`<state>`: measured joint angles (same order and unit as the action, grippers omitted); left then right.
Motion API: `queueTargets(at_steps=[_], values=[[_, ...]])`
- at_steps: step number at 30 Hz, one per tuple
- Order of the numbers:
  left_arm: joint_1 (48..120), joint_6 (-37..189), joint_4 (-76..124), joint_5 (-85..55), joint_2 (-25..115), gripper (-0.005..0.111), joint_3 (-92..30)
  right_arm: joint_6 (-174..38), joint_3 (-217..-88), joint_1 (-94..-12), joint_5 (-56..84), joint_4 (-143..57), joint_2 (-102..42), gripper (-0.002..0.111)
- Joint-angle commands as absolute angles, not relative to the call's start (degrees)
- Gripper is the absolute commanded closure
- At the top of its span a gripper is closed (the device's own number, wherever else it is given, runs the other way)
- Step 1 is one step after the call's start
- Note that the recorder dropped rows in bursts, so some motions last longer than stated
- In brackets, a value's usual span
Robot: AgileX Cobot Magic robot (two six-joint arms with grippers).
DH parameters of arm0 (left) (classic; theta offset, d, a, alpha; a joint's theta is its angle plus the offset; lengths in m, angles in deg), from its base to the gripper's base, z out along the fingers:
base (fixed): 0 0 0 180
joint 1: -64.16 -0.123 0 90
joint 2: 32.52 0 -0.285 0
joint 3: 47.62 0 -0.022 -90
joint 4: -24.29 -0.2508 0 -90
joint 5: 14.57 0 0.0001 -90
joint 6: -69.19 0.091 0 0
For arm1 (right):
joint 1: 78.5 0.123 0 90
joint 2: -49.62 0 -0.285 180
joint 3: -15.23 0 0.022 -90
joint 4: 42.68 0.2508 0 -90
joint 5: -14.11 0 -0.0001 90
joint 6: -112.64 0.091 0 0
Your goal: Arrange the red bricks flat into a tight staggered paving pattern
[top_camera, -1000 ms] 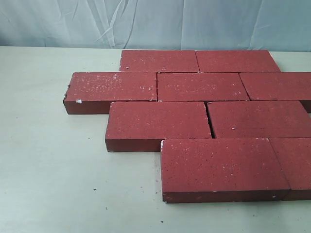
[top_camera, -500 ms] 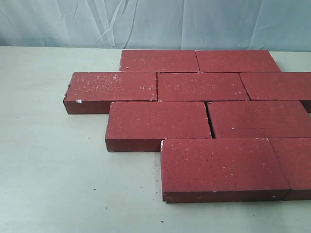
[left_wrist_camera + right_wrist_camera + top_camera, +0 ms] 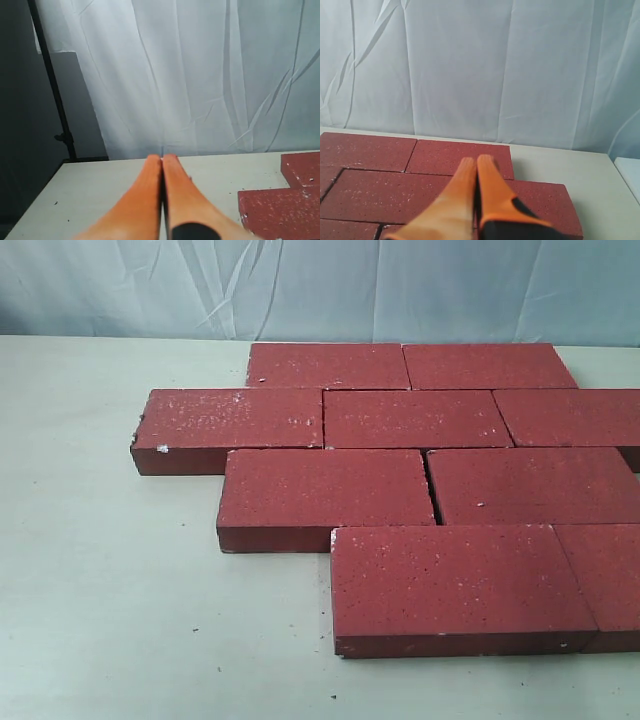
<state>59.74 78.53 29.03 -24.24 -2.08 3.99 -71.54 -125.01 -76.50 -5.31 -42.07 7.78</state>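
Several dark-red bricks (image 3: pixel 413 418) lie flat on the pale table (image 3: pixel 110 580) in four staggered rows, edges close together; a thin gap shows between two bricks of the third row (image 3: pixel 432 490). No arm shows in the exterior view. In the left wrist view my left gripper (image 3: pixel 162 158) is shut and empty above bare table, with brick corners (image 3: pixel 280 210) off to one side. My right gripper (image 3: pixel 477 160) is shut and empty, held high and pointing nearly level toward the curtain.
A wrinkled white curtain (image 3: pixel 330 285) hangs behind the table. A black stand pole (image 3: pixel 52 85) rises beside the table's far corner in the left wrist view. Bare table lies left of and in front of the bricks.
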Motion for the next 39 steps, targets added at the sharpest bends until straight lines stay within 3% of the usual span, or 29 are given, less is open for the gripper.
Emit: queueTargets(at_steps=[1,16,39], values=[[59.8,76.9,27.0,-21.2,-6.3,0.107,9.0,-71.5,-124.9,-76.8,-5.0,-41.9,8.0,0.109],[59.8,65.4,19.2,-18.6,-23.0,0.107,27.9,-71.6,-124.9,-76.8,-5.0,-41.9,8.0,0.109],[59.7,65.3,19.2,-27.8,-24.7,0.107,29.6,-71.6,-124.9,-76.8,-5.0,-41.9,8.0,0.109]])
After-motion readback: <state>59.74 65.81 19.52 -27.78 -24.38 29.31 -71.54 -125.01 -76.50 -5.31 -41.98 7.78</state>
